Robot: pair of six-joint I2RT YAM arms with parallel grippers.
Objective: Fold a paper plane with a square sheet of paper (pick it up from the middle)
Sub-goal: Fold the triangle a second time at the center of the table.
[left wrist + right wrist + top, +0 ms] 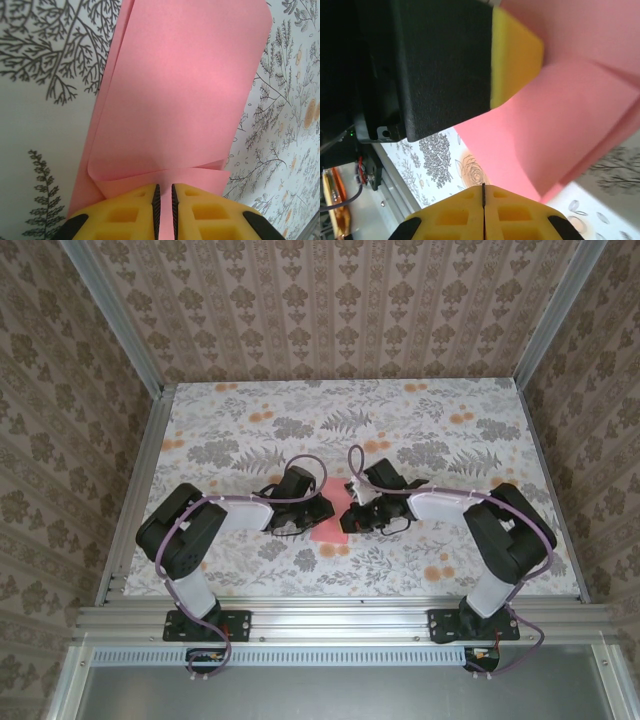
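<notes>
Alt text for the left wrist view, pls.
Folded pink paper, in overlapping layers, stretches away from the camera over the fern-print table. The left gripper, yellow jaws nearly shut, is over the paper at the bottom of the view.

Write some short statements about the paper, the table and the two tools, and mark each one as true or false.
1. The pink paper lies folded, in more than one layer. True.
2. The right tool stands wide open. False: its yellow fingers are pressed together, with no gap.
3. The left tool has its fingers close together, with pink paper visible through the narrow gap. True.
4. The table has a plain white top. False: it bears a print of grey leaves and orange flowers.
5. Both tools meet at the paper, near the middle of the table. True.
</notes>
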